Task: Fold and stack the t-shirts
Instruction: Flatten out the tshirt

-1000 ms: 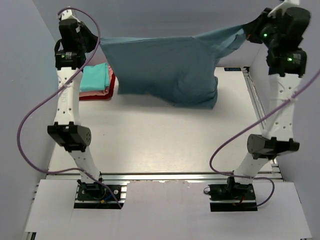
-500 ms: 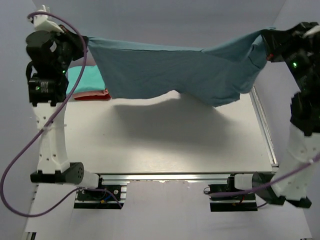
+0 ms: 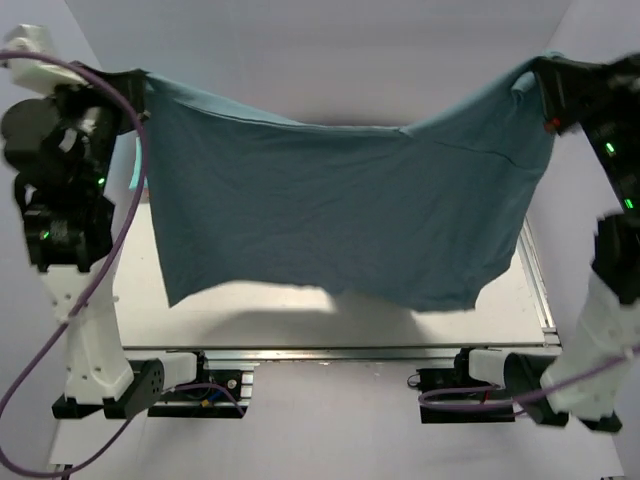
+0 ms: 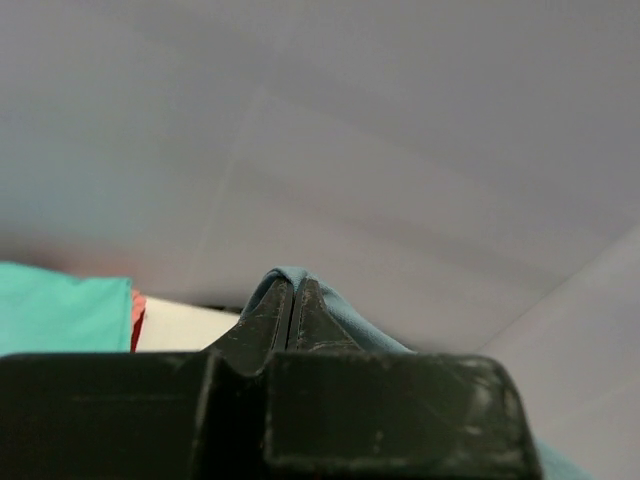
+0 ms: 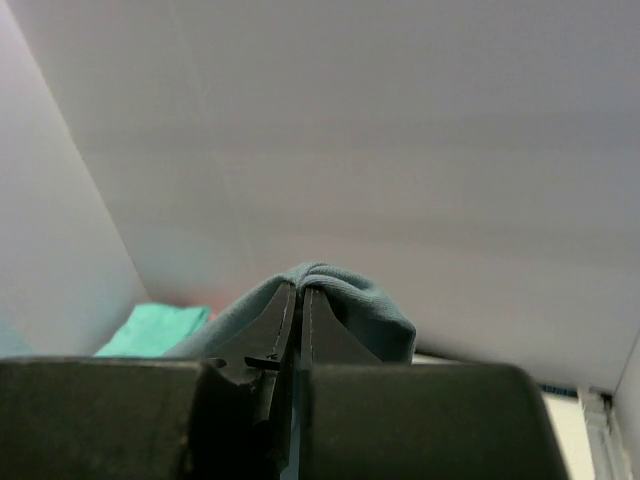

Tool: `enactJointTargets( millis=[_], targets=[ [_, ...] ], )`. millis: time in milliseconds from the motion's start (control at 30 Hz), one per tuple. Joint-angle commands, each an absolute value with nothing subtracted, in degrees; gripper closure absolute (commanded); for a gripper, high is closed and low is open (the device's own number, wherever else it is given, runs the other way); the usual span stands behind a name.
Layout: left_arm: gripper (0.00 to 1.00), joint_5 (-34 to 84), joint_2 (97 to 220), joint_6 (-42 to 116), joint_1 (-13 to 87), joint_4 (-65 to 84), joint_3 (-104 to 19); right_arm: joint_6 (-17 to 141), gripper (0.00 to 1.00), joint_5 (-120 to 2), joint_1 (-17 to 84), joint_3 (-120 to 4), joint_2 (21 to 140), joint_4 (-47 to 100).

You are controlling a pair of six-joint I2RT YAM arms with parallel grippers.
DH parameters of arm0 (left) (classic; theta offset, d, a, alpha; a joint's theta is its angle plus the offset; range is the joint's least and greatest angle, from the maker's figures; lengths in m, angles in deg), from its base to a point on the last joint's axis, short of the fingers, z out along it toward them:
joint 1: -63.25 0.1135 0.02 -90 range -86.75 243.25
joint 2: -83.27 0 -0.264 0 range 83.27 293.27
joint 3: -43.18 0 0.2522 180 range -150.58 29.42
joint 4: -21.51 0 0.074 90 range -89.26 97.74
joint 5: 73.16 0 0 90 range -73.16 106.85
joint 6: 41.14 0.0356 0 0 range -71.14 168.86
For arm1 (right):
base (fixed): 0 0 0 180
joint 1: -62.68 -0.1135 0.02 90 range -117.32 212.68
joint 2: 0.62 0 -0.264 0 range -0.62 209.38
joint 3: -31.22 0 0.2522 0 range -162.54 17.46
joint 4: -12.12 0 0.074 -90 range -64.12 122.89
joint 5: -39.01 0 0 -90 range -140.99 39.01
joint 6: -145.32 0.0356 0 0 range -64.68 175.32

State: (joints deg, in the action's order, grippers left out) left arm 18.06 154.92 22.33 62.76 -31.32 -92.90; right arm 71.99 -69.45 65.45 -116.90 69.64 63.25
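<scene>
The slate-blue t-shirt (image 3: 340,210) hangs stretched like a curtain high above the table, its lower hem free in the air. My left gripper (image 3: 135,82) is shut on its upper left corner, with cloth bulging over the fingertips (image 4: 291,285). At the upper right corner my right gripper (image 3: 537,78) is likewise shut, and a fold of blue cloth (image 5: 370,305) wraps its tips (image 5: 299,290). A folded teal t-shirt (image 4: 60,315) with a salmon-pink edge (image 4: 137,320) lies below; it also shows in the right wrist view as a teal patch (image 5: 160,325). In the top view the hanging shirt hides the stack.
The white table (image 3: 260,315) shows only as a strip under the shirt's hem. A metal rail (image 3: 535,285) runs along its right side. Grey walls close in at the back and on both sides. Both arm bases sit at the near edge.
Both arms have risen and swung outward, pulling the blue shirt up and taut. It now hangs much larger in the top view and covers the folded stack seen earlier at the back left.
</scene>
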Motion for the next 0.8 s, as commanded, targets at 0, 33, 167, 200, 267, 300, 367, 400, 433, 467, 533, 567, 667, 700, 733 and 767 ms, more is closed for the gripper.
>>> enactJointTargets(
  millis=[0,33,167,200,267,300,367,400,433,467,533,567,667,700,733,767],
  targets=[
    [1.0,16.58,159.28,21.61,63.16,-26.46,-83.72,71.59,1.0,-69.37,65.67,-114.46,77.86,63.86],
    [1.0,16.76,160.33,21.61,63.16,-25.58,-82.82,71.5,1.0,-69.36,65.67,-114.46,79.08,63.68],
    [1.0,19.48,166.13,21.08,63.16,-19.78,-76.94,71.06,1.0,-69.98,64.97,-115.6,88.91,64.73],
    [1.0,19.74,167.19,20.91,63.16,-18.63,-75.88,70.27,1.0,-69.37,64.45,-114.65,89.98,63.95],
    [1.0,19.75,171.05,21.26,63.16,-16.61,-74.12,70.0,1.0,-67.96,63.39,-112.53,93.32,61.93],
    [1.0,19.48,172.37,21.61,62.64,-15.99,-73.94,69.83,1.0,-67.78,63.12,-112.44,94.73,61.31],
    [1.0,19.57,177.19,21.96,62.11,-15.02,-75.85,69.39,1.0,-67.34,62.77,-117.08,100.96,62.27],
    [1.0,19.48,179.13,22.57,61.5,-15.54,-77.61,69.21,1.0,-67.43,62.77,-119.97,103.33,63.05],
    [1.0,19.31,181.16,22.92,61.23,-17.03,-79.98,68.95,1.0,-67.08,61.64,-126.0,107.88,63.85],
    [1.0,18.87,185.0,23.1,60.97,-17.91,-86.0,69.03,1.0,-66.56,60.67,-128.41,109.49,64.38],
    [1.0,18.34,188.36,23.63,59.92,-21.23,-93.85,69.99,1.0,-66.46,60.49,-129.84,108.73,62.11],
    [1.0,18.25,190.21,23.72,59.65,-23.17,-99.11,70.26,1.0,-66.38,60.4,-128.01,107.06,58.18],
    [1.0,19.39,195.94,23.02,59.39,-29.17,-120.4,70.27,1.0,-65.41,60.75,-128.25,99.96,54.63],
    [1.0,19.31,191.94,22.67,59.47,-28.04,-117.56,70.87,1.0,-65.84,61.36,-128.69,98.45,53.15],
    [1.0,19.13,188.59,22.49,59.47,-24.02,-113.27,71.49,1.0,-66.72,61.97,-128.18,94.78,52.17],
    [1.0,18.52,182.47,22.58,59.47,-20.94,-105.22,72.28,1.0,-66.99,64.07,-125.21,91.87,50.34]
  ],
)
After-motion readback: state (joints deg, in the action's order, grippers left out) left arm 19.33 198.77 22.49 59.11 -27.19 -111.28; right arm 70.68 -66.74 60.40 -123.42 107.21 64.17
